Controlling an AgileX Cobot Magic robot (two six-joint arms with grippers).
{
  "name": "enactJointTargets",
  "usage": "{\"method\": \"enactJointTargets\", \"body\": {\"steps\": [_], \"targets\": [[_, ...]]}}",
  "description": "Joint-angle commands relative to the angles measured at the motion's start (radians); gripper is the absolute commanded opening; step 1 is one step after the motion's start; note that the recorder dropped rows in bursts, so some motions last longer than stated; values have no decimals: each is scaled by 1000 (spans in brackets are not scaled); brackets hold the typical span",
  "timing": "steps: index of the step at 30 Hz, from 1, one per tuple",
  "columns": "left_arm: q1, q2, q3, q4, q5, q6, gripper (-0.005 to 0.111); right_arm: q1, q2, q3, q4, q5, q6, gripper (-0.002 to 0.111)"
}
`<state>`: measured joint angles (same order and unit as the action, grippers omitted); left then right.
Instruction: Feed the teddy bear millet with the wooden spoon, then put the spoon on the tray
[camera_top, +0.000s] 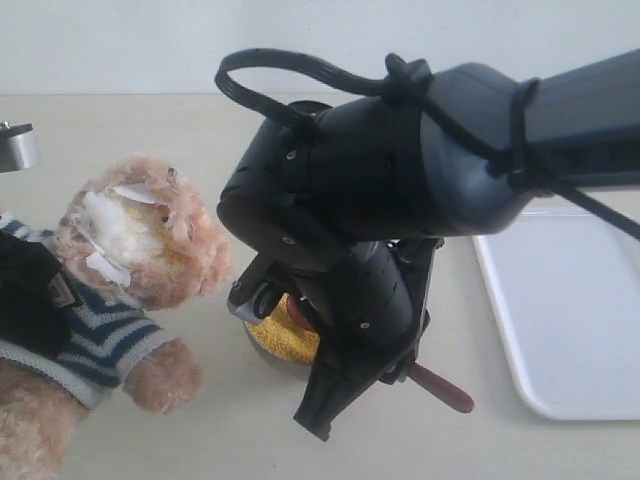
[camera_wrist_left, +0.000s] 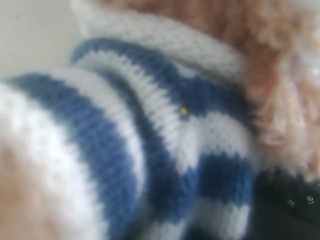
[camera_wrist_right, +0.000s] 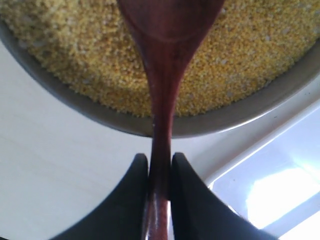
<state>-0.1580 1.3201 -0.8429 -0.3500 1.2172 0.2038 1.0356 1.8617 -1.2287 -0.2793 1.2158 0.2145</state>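
— Exterior view first: where are the edges, and how much room is there?
— The tray (camera_top: 570, 310) lies on the right of the counter (camera_top: 200, 430), its rounded corner near the metal bowl (camera_top: 258, 350). The teddy bear (camera_top: 140, 240) leans on the left, one paw just beside the bowl. Bare counter lies open in front, between paw and tray. The right arm (camera_top: 400, 150) hangs over the bowl and hides most of it.
— And the wooden spoon (camera_wrist_right: 167, 60)?
— Its slim handle runs straight between the right fingers (camera_wrist_right: 192, 200). Its neck crosses the bowl's rim, and its oval end sits over the millet (camera_wrist_right: 75, 60). Whether it dips into the grain, I cannot tell. Seen from the exterior view, the handle's end pokes out toward the tray, short of its rim.
— So those fingers are clenched?
— Yes, pinched tight on the handle, both sides touching wood.
— The left fingers (camera_wrist_left: 287, 212)?
— Only a dark piece shows against the bear's striped shirt. Clenched or released, I cannot tell.
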Motion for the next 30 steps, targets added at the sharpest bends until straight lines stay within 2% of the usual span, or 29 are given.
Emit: {"method": "enactJointTargets", "body": {"steps": [1,30], "targets": [[-4,-12,-8,-5,4,-3,4,0,-24,-28,-11,5,-4,0],[-4,-12,-8,-9,4,-3,4,32,-2,-30,-58,5,18,0]]}}
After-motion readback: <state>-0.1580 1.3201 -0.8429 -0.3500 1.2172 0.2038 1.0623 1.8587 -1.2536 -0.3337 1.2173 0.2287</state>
